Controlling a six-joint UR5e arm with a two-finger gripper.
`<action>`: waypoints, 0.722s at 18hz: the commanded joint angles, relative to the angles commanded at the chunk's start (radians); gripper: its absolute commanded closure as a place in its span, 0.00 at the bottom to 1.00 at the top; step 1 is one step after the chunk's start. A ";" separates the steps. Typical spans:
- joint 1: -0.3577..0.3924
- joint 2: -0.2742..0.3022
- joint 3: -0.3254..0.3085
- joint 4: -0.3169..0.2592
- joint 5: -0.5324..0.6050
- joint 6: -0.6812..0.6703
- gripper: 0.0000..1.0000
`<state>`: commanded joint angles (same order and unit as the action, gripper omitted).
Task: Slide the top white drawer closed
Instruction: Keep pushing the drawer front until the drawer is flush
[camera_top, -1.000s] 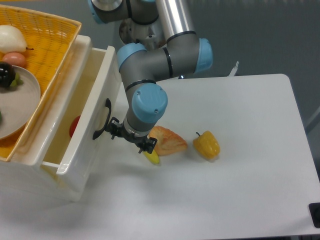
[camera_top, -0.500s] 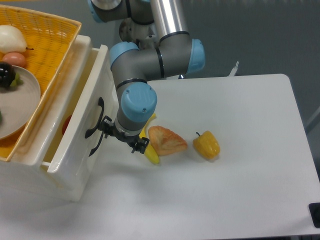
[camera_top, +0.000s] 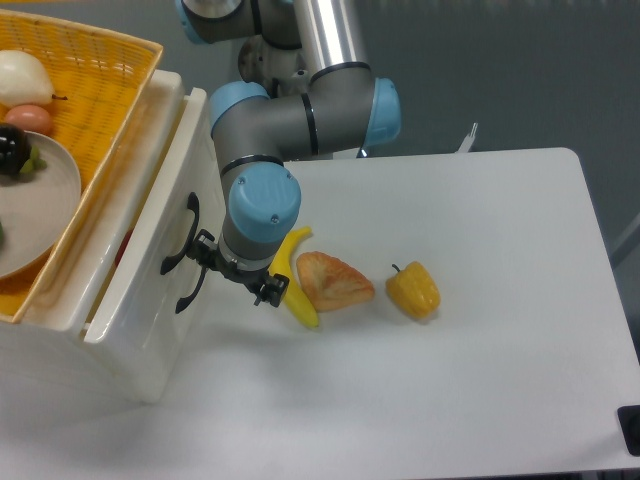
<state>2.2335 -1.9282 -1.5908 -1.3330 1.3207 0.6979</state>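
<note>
The top white drawer (camera_top: 140, 262) sticks out only a little from the white cabinet at the left, its front panel tilted toward me with a curved black handle (camera_top: 177, 236). A thin gap behind the panel shows something red (camera_top: 124, 246) inside. My gripper (camera_top: 237, 270) points down right beside the drawer front, its left side up against the panel near the handle. The jaws are open with nothing held, and the fingertips are hidden under the blue wrist.
A second black handle (camera_top: 189, 290) shows on the lower drawer front. A yellow wicker basket (camera_top: 95, 90) with a plate and fruit sits on top of the cabinet. A banana (camera_top: 292, 285), an orange wedge (camera_top: 333, 281) and a yellow pepper (camera_top: 413, 290) lie just right of the gripper.
The gripper has moved left, pushing the drawer front with it. The drawer has slid well into the cabinet, and the lower handle has come into view.
</note>
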 joint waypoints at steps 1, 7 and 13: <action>-0.003 -0.002 -0.002 0.000 0.002 0.000 0.00; -0.003 -0.002 0.000 -0.002 0.003 0.000 0.00; 0.000 0.000 0.003 -0.002 0.003 0.008 0.00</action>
<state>2.2334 -1.9282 -1.5877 -1.3346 1.3238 0.7056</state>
